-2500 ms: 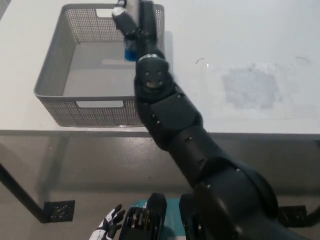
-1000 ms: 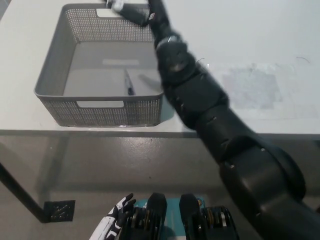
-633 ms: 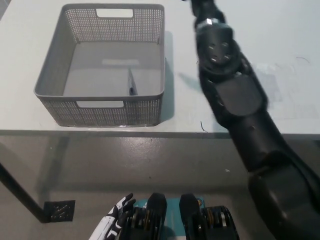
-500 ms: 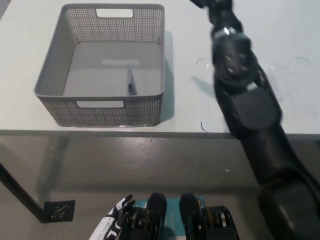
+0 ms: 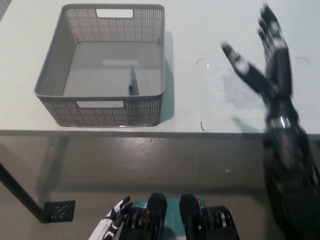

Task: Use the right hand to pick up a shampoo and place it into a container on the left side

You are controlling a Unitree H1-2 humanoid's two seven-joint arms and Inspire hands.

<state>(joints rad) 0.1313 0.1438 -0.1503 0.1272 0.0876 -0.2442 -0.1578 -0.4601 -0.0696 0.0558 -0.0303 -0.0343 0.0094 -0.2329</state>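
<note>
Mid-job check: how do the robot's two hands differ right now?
The right hand is black and raised over the white table, right of the grey basket; the left hand is white and rests low at the picture's bottom, below the table edge. The right hand shows whole, while the left hand is partly cut off by the frame. Both are open, fingers apart, holding nothing.

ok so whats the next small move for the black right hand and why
Probably just lower the black right hand to rest: it is open, holding nothing, over the white table, right of the grey perforated basket. A thin dark object lies inside. The white left hand rests low.
</note>
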